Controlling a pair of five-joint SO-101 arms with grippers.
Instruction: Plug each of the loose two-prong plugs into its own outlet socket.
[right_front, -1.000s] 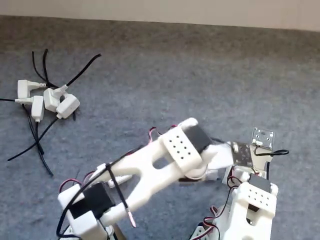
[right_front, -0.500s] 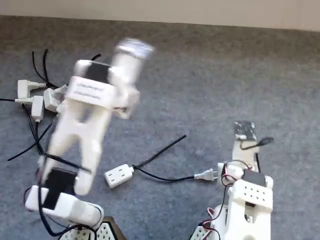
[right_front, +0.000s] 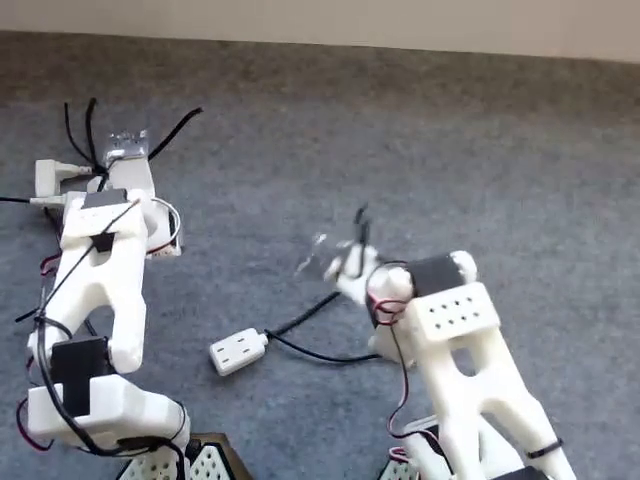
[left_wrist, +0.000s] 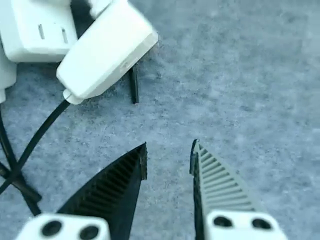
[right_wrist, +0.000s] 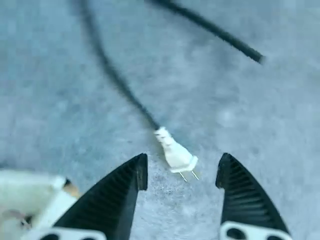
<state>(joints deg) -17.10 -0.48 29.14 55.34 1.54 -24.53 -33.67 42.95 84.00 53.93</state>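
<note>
A white outlet socket block (right_front: 238, 352) lies on the grey carpet at the front centre, and its black cord (right_front: 330, 357) runs right under the right arm. In the right wrist view a white two-prong plug (right_wrist: 176, 155) lies on the carpet at the end of a black cord (right_wrist: 115, 75). My right gripper (right_wrist: 182, 165) hangs open above it, one finger to each side. My left gripper (right_front: 125, 150) is at the far left over a pile of white plugs and blocks (right_front: 52, 181). It is open (left_wrist: 168, 150) above bare carpet, just short of a white block (left_wrist: 107, 50).
Black cords (right_front: 80, 130) fan out from the pile at the far left, some running under the left arm. A second white block with two slots (left_wrist: 37, 32) lies against the first. The carpet's far right half is open room.
The left arm swung from the middle of the carpet out to the pile at the far left. The right arm moved from the front right toward the centre, over the cord.
</note>
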